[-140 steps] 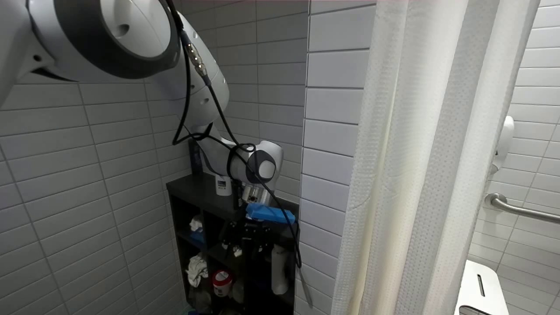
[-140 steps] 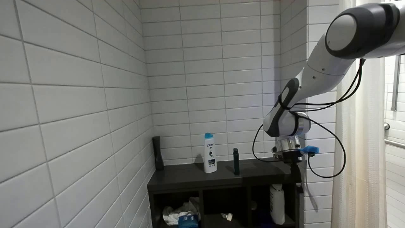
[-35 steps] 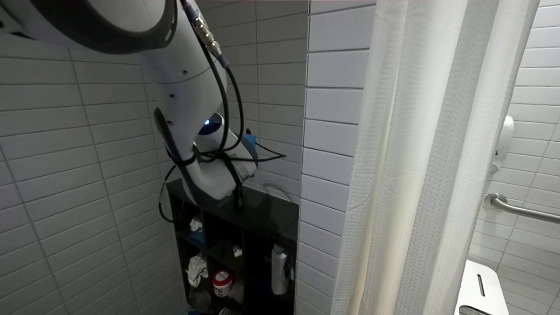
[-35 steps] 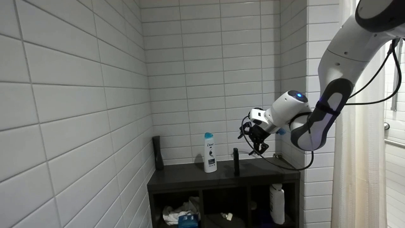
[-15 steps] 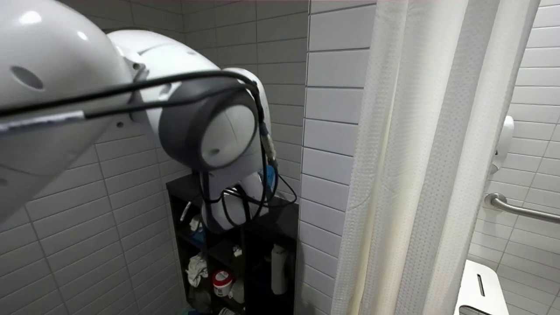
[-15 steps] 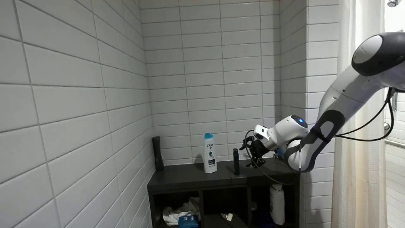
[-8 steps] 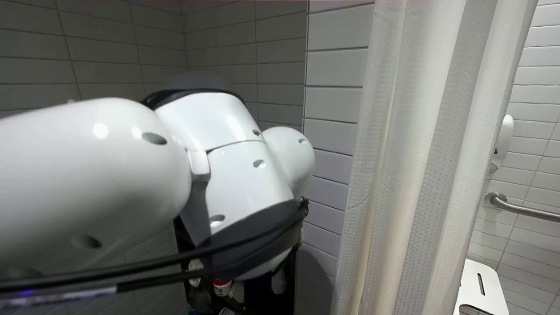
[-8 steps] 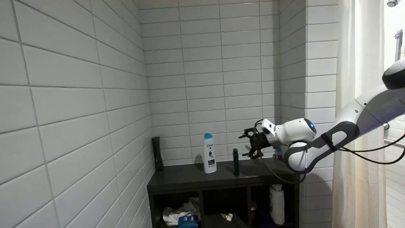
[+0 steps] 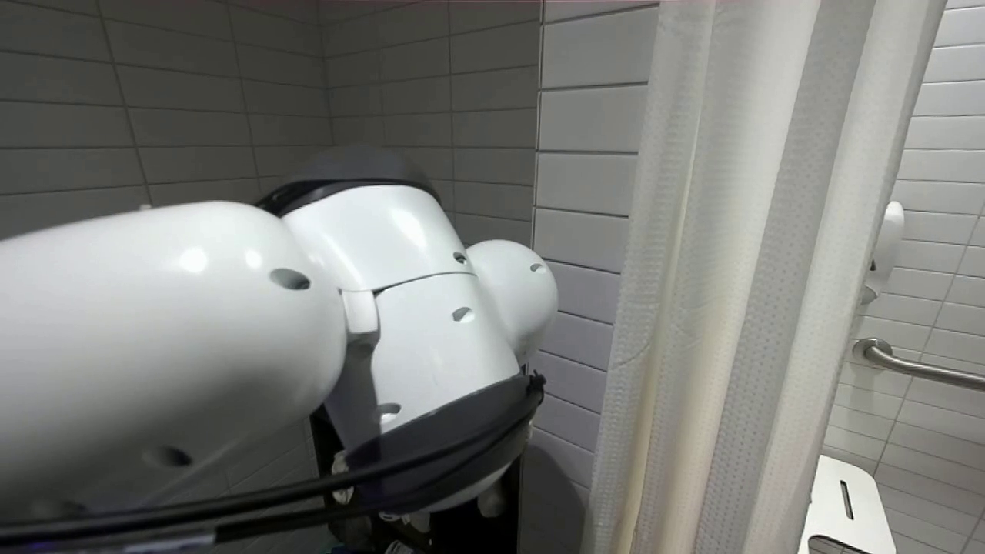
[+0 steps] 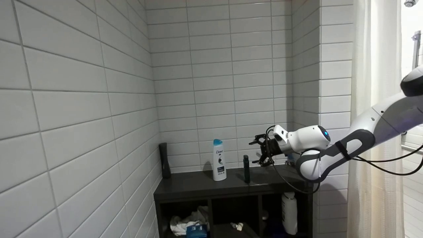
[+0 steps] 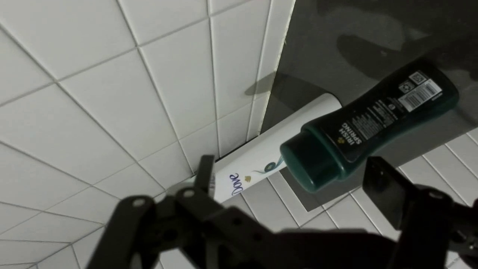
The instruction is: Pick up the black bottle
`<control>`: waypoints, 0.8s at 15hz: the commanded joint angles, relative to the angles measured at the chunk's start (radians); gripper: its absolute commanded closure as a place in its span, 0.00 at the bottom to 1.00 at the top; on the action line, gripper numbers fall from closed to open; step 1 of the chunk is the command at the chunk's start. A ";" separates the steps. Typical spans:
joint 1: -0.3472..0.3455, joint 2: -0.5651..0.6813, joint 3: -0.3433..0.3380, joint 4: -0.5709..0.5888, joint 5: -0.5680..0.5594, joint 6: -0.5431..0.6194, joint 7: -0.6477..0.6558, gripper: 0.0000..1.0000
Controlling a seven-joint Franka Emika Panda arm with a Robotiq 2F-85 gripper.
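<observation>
A slim dark bottle [image 10: 246, 169] stands upright on the black cabinet [image 10: 205, 190]. In the wrist view the bottle [image 11: 373, 116] is very dark green to black, with an "Irish Spring" label and a green cap. A second black bottle [image 10: 164, 160], narrow in the middle, stands at the cabinet's far left end. My gripper [image 10: 252, 152] is open and empty, pointing sideways just right of the slim bottle's top. In the wrist view the cap shows between the fingertips [image 11: 289, 164], apart from them. The arm [image 9: 431, 331] hides gripper and bottles in an exterior view.
A white Dove bottle [image 10: 219, 162] stands left of the slim bottle and behind it in the wrist view [image 11: 306, 116]. Tiled walls border the cabinet. A white bottle [image 10: 289, 213] and cloths [image 10: 190, 219] fill shelves below. A curtain [image 9: 716, 269] hangs at right.
Over several seconds the arm has swung from low at the cabinet's right end to above it, turning the gripper sideways toward the bottles. In the last half second it has sunk only slightly.
</observation>
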 commanded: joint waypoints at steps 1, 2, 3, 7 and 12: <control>0.002 0.007 0.001 0.010 -0.030 0.001 0.066 0.00; 0.000 0.009 0.006 0.004 -0.029 0.001 0.083 0.00; -0.010 0.023 0.022 -0.006 -0.038 0.001 0.095 0.00; -0.036 0.040 0.058 -0.079 -0.107 0.000 0.156 0.00; 0.000 -0.018 0.009 -0.092 -0.116 0.001 0.273 0.00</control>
